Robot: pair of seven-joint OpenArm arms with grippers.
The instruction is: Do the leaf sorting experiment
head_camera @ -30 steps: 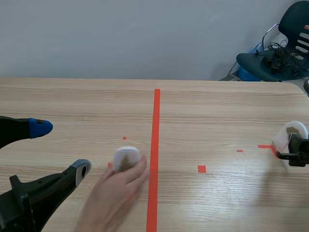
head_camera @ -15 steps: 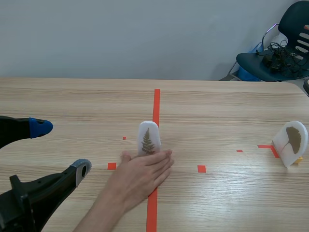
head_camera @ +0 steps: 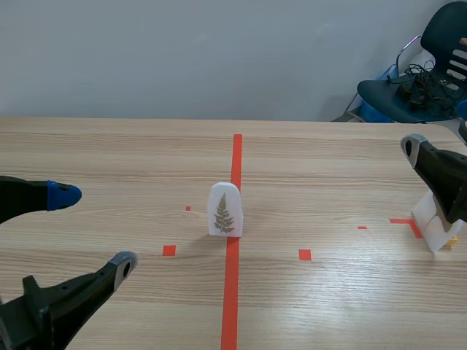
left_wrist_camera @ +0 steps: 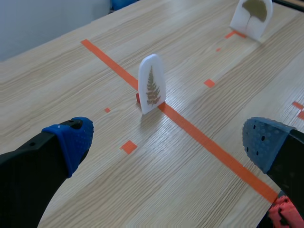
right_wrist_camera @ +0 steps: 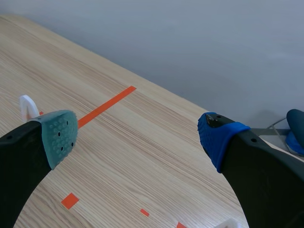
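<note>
Fern-leaf card [head_camera: 224,210], a white arched tablet printed with a green fern frond, stands upright at the middle of the wooden table [head_camera: 328,153], its base on the left edge of the long orange-red tape line. At the far left, the left gripper [head_camera: 93,228] hangs well above the near part of the table with its fingers spread wide and nothing between them, one tip blue and the other grey. In the left wrist view the card [left_wrist_camera: 152,84] lies well ahead of those spread fingers and apart from them, with small tape squares scattered around it. Further right, near the table's edge, a second white card [left_wrist_camera: 259,21] bearing a broad brownish leaf stands beside a tape mark. In the scene view the right arm [head_camera: 441,182] crosses in front of this card and hides most of it. The right gripper [right_wrist_camera: 137,135] is raised above the table and likewise released, its grey-green pad and blue pad far apart and clasping nothing. From its wrist view only the rounded top of the fern card [right_wrist_camera: 27,107] peeks out beside the grey-green finger. Beyond the table's far right corner stands a dark office chair [head_camera: 423,80] with tangled black cables on its seat.
</note>
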